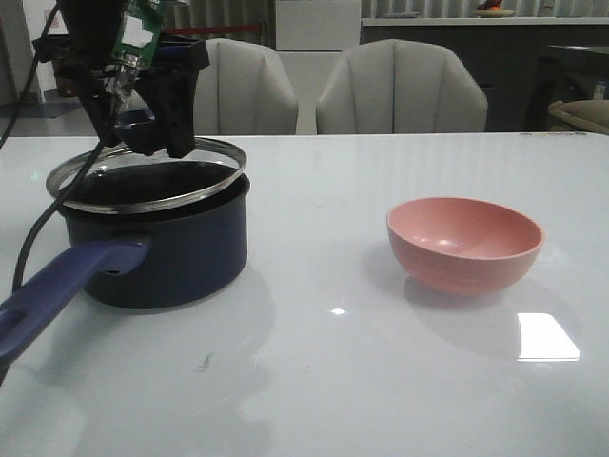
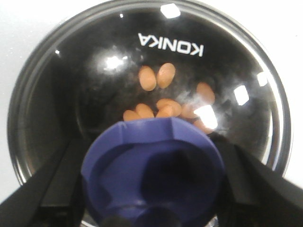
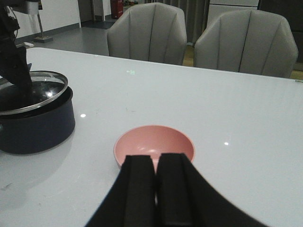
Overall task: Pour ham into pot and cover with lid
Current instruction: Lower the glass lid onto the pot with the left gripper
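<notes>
The dark blue pot (image 1: pixel 166 252) stands at the table's left, its long handle (image 1: pixel 57 286) pointing toward the front. The glass lid (image 1: pixel 195 167) hangs tilted just over the pot's rim, its right side higher. My left gripper (image 1: pixel 143 133) is shut on the lid's blue knob (image 2: pixel 151 165), with a black finger (image 2: pixel 57 189) on each side. Through the glass, several orange-pink ham pieces (image 2: pixel 156 78) lie on the pot's black bottom. My right gripper (image 3: pixel 156 163) is shut and holds nothing, well back from the pink bowl (image 3: pixel 154 142).
The pink bowl (image 1: pixel 464 243) stands empty at the table's right. Two grey chairs (image 1: pixel 400 90) stand behind the far edge. A black cable (image 1: pixel 33 238) hangs down left of the pot.
</notes>
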Available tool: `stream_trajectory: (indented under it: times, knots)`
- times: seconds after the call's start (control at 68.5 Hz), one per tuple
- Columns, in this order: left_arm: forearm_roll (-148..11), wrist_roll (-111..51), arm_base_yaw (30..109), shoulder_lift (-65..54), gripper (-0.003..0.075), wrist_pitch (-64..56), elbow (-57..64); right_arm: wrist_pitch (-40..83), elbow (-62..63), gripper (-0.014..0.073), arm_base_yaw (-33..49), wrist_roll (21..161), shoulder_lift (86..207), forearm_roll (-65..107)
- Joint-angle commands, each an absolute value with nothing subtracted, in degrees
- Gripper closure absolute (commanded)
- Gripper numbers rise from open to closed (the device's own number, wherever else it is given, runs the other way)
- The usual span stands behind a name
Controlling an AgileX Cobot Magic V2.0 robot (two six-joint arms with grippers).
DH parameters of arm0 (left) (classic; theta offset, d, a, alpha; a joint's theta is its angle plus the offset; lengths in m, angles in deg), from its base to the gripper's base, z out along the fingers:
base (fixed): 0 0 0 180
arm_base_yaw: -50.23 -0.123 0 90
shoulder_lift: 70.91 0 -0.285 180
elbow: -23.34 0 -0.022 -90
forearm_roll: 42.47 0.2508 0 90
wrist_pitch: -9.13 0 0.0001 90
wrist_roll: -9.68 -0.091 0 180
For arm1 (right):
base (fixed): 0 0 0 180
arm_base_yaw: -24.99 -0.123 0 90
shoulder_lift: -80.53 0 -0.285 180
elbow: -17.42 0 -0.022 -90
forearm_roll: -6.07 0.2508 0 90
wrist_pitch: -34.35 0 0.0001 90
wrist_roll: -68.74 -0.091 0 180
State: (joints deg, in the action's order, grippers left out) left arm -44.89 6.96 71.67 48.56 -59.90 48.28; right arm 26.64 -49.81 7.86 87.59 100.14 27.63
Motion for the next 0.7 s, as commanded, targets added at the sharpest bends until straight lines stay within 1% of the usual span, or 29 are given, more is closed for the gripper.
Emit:
stream_trajectory:
  times: [0.0,0.336,0.569,0.686]
  knots:
    - [-45.83,7.14,72.08,45.43,0.0514,-57.68,50.29,31.21,-48.21,0.0437,7.97,88.17,100.51,27.74]
    - [-44.80,7.14,72.08,46.07,0.0512,-55.38,50.29,31.21,-48.21,0.0437,7.97,88.17,100.51,27.74]
    - [-44.80,7.25,72.08,48.68,0.0512,-58.56,50.29,31.21,-48.21,0.0437,7.97,88.17,100.51,27.74]
    - [-44.69,7.25,72.08,49.43,0.0512,-58.16,50.29,31.21,-48.21,0.0437,7.97,88.17,100.51,27.74]
